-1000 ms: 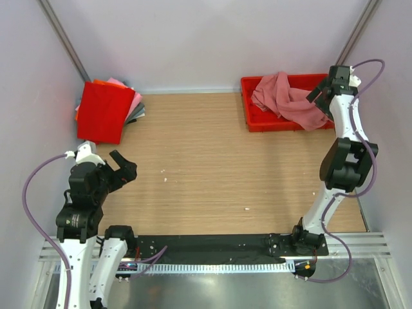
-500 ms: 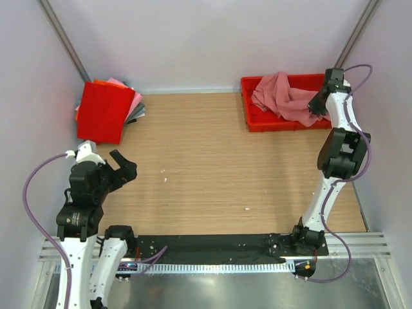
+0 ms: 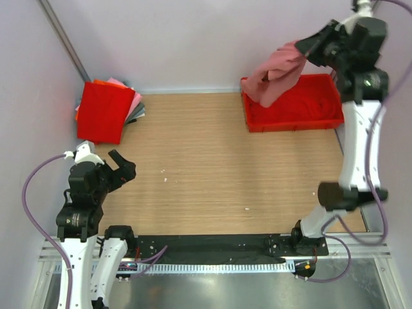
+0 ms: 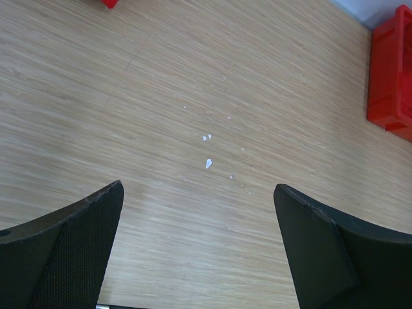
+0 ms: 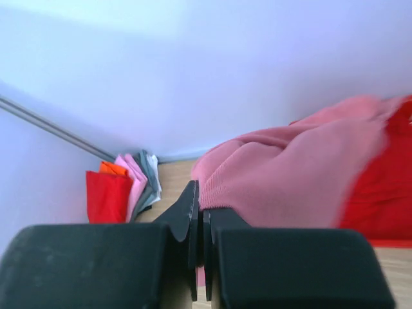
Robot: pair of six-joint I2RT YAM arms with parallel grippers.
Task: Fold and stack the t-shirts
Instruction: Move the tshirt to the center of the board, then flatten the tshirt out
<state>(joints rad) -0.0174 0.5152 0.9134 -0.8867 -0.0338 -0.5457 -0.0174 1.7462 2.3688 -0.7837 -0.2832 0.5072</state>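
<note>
While the pink t-shirt (image 3: 275,74) is clamped above the red tray (image 3: 293,121) by the right gripper (image 3: 302,46), the left gripper (image 3: 122,168) standing agape, pick-up is judged underway; laying flat beside the tray is needed

readable text: none | labels, brands, numbers, signs: none legible in any view

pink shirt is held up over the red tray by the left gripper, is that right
Not quite: it is the right gripper that is shut on the pink shirt, holding it up over the red tray. The top view shows this; the left gripper is open and empty, far from the tray.
</note>
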